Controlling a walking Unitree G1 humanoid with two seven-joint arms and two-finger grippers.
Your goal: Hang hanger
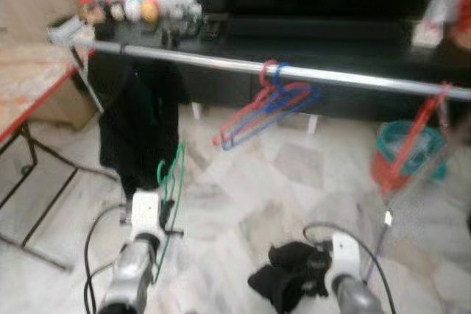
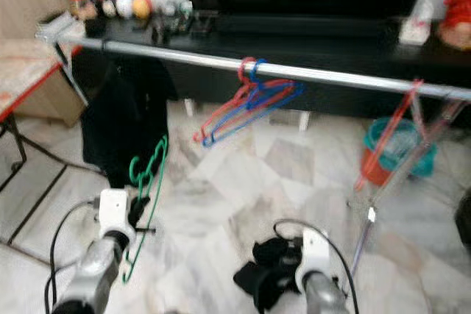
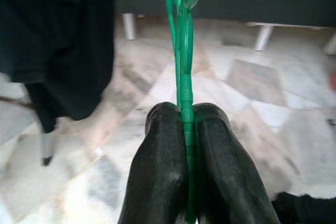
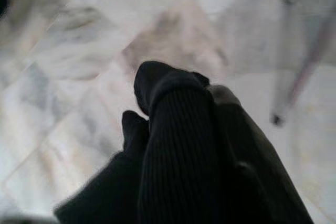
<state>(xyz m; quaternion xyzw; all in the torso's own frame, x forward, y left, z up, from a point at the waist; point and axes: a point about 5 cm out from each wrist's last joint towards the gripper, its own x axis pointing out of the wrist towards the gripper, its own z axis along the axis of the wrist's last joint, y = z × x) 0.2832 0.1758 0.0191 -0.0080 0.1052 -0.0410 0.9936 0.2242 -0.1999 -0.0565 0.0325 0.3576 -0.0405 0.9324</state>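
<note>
Left gripper [image 3: 186, 129] clenched on green hanger [image 1: 174, 179], held upright below the rail. Right gripper [image 1: 313, 262] grasping black ribbed cloth [image 4: 178, 145]. Farther off, red hanger [image 1: 257, 104] and blue hanger [image 1: 283, 104] hooked on metal rail [image 1: 338, 76].

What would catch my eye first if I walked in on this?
Probably the bright green hanger, pinched upright in the left gripper. Behind it, a long silver rail crosses the room with a red hanger and a blue hanger hooked mid-span. The right gripper clutches a dark cloth low over the marble floor.
</note>
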